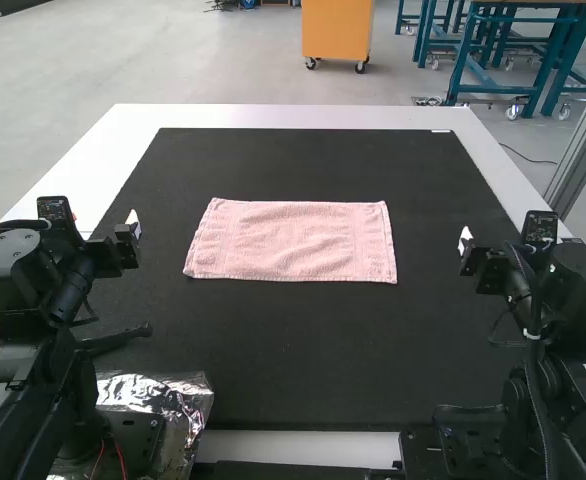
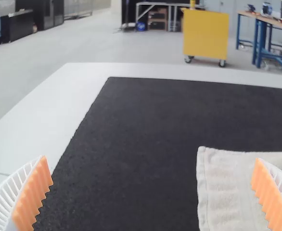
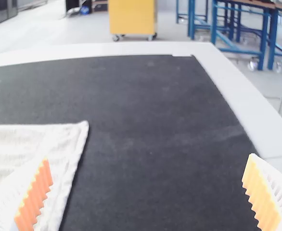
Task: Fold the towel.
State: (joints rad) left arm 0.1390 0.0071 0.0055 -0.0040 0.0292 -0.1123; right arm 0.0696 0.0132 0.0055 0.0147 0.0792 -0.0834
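The towel [image 1: 291, 241] lies flat, high view centre. Left gripper [image 1: 132, 229], left side, and right gripper [image 1: 466, 246], right side: fingers spread.

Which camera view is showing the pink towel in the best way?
The high view: the whole towel lies spread there, all four corners visible. The left wrist view and right wrist view each show one end, partly behind a gripper finger.

Pink towel [image 1: 291, 240], paler bands near its ends; black mat [image 1: 303, 350], white bench [image 1: 273, 117], orange finger pads [image 2: 32, 195]!
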